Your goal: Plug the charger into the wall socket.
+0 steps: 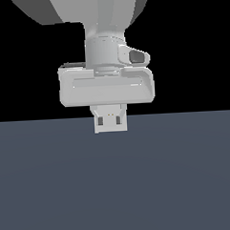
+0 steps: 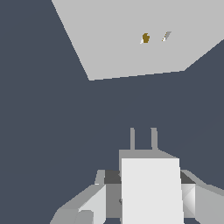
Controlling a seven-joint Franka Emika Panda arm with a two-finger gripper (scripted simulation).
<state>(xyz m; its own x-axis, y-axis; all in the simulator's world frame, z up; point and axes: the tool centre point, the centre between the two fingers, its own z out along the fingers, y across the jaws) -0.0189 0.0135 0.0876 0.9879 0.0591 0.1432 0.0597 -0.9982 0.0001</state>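
Observation:
In the wrist view my gripper (image 2: 151, 199) is shut on the charger (image 2: 151, 188), an off-white block gripped on both sides by the fingers (image 2: 94, 201). Its two short grey prongs (image 2: 143, 139) point toward the wall socket (image 2: 118, 39), a pale grey plate with two small holes (image 2: 145, 38), one of them orange-brown. A stretch of dark floor separates prongs and plate. The prongs are offset sideways from the holes. In the exterior view the gripper (image 1: 110, 122) hangs under the white hand (image 1: 106, 88). There fingers and block merge into one pale shape.
A dark blue-grey floor (image 1: 115, 183) fills the lower half of the exterior view, with black background behind the arm. No other objects show in either view.

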